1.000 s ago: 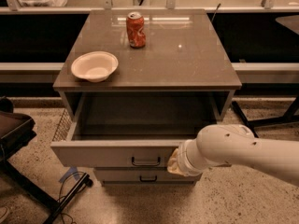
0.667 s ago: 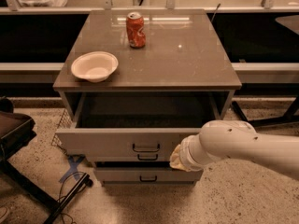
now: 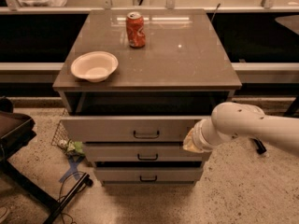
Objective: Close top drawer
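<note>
The top drawer (image 3: pixel 117 129) shows its tall pale-grey front panel with a small dark loop handle (image 3: pixel 146 134) at centre. The panel stands well forward of the cabinet, with a dark gap under the brown tabletop (image 3: pixel 187 64). The drawer floor is hidden. My gripper (image 3: pixel 188 142) is at the end of the white arm (image 3: pixel 247 127), against the right end of the drawer's front panel, and mostly hidden behind the wrist.
A red soda can (image 3: pixel 135 30) and a white bowl (image 3: pixel 95 66) stand on the tabletop. Two shorter drawers (image 3: pixel 147 156) sit below. A black chair (image 3: pixel 14 134) and cables (image 3: pixel 70 190) are on the floor at left.
The top drawer has slid back from wide open to about half open; its floor no longer shows. My gripper and arm moved with the front panel toward the cabinet.
</note>
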Motion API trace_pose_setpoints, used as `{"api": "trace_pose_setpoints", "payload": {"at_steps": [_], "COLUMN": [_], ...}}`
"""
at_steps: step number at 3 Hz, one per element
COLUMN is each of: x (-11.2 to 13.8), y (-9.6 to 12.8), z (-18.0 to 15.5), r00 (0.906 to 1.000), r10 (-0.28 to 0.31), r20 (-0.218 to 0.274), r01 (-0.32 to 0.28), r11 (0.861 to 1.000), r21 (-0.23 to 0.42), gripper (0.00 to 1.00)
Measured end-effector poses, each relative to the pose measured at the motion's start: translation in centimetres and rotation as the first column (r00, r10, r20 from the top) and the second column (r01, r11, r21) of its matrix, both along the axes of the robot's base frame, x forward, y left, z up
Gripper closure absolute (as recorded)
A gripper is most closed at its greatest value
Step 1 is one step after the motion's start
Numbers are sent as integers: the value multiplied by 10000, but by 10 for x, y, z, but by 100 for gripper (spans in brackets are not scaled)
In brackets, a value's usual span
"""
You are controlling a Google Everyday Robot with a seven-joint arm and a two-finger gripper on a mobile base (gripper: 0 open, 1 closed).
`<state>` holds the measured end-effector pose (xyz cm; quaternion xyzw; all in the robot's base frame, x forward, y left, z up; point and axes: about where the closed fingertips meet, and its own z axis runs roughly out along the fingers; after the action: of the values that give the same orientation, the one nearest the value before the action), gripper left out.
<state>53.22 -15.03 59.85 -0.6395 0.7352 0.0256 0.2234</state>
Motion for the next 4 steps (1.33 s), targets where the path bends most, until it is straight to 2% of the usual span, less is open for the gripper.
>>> {"api": "trace_pose_setpoints", "payload": {"at_steps": [2, 3, 4], "x": [55, 55, 76], "y": [-37, -37, -49], "z": [8, 8, 14], "r00": [9987, 9987, 9981], "r10": [-496, -496, -575], "r20": [138, 138, 213], "r01": [498, 498, 582], "r11": [9986, 9986, 9978], "r21": [-203, -203, -330], "gripper": [100, 100, 100]}}
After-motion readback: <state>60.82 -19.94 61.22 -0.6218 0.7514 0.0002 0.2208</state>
